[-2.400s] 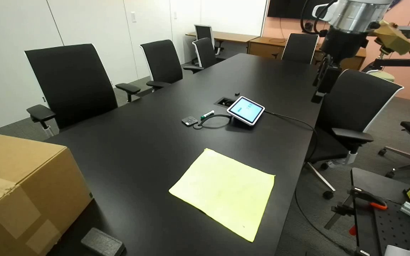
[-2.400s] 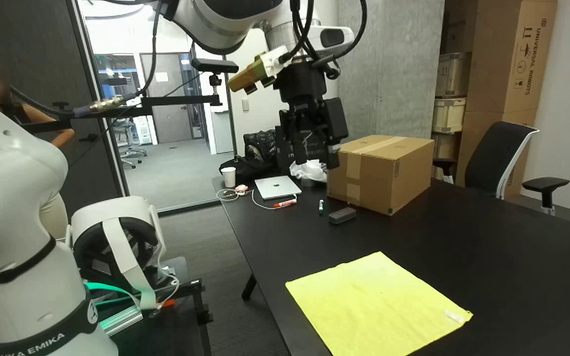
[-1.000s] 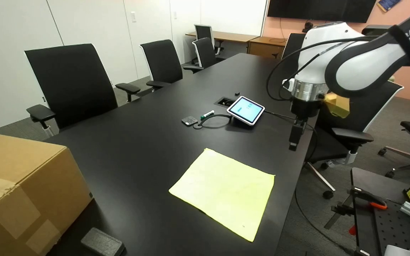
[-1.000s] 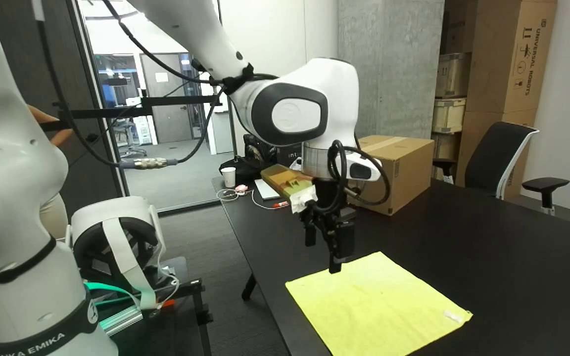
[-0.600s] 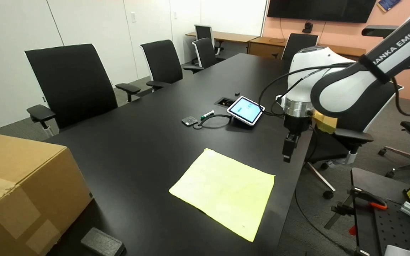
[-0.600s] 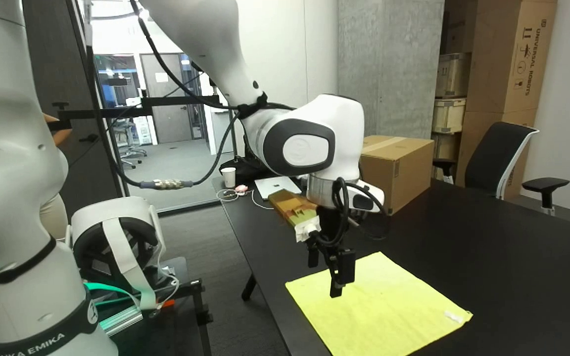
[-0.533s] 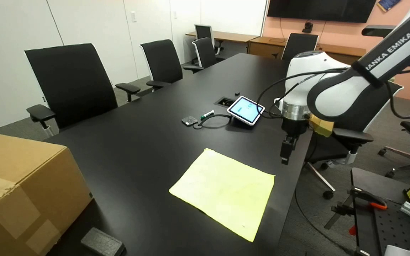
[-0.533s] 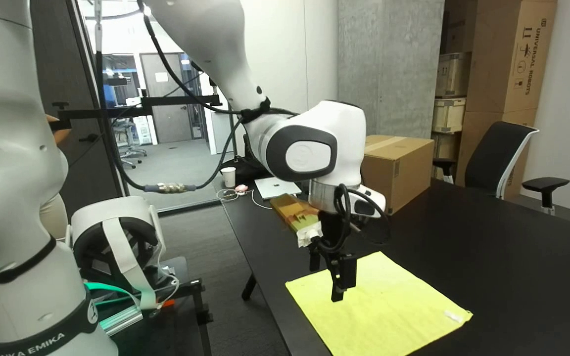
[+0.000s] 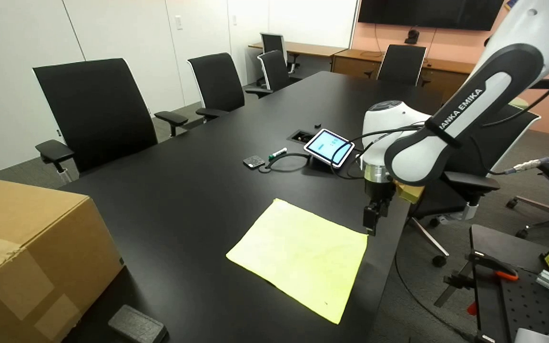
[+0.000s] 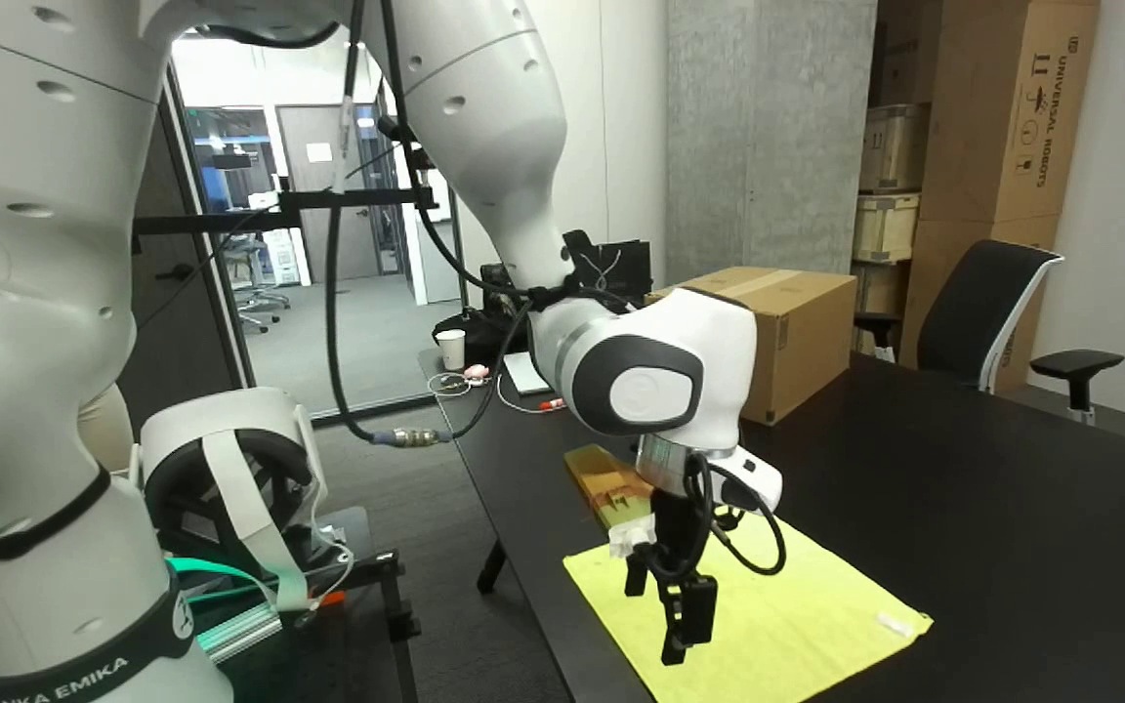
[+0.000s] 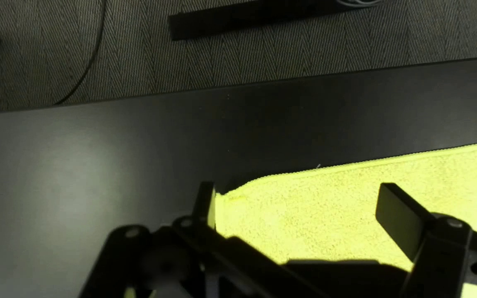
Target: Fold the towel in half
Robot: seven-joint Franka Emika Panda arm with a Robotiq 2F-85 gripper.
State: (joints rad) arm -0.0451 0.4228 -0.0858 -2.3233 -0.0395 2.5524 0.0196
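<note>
The towel (image 9: 298,259) is a pale yellow cloth spread flat on the black table, and it shows in both exterior views (image 10: 797,625). My gripper (image 9: 371,231) is open and empty beside the towel's corner near the table edge; it points down, and it shows in an exterior view (image 10: 655,625) over that side of the towel. In the wrist view, the open fingers (image 11: 297,190) have the towel (image 11: 325,215) below and between them, the left finger at its corner. I cannot tell whether a fingertip touches the cloth. The body of the gripper hides part of the towel.
The table edge (image 11: 230,87) runs close to the towel, with carpet beyond. A tablet (image 9: 330,148) with a cable stands farther along the table. A cardboard box (image 9: 31,257) and a dark eraser-like block (image 9: 137,325) stand on the other side. Chairs surround the table.
The arm has come down from high above the table, and the gripper has moved down to the towel's corner near the table edge. The towel has not moved.
</note>
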